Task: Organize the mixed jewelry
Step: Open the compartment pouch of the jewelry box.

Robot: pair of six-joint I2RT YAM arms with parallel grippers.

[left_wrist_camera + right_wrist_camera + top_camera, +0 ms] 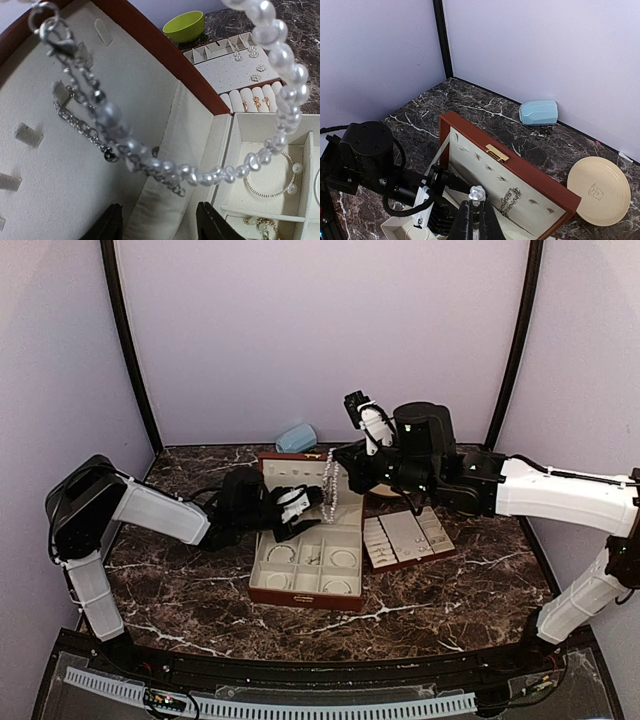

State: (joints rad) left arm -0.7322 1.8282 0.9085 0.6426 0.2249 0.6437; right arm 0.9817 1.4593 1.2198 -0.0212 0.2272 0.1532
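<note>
One strand, two arms | right gripper (476, 201) pinches the pearl strand (327, 488) by its top, shut tight | it hangs vertical before the box lid (290, 472) | your left gripper (159, 214) gapes empty just left of its lower end

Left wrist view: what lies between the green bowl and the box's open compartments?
The cream slotted tray lies there, between the green bowl and the compartments of the box; the left wrist view shows it.
</note>
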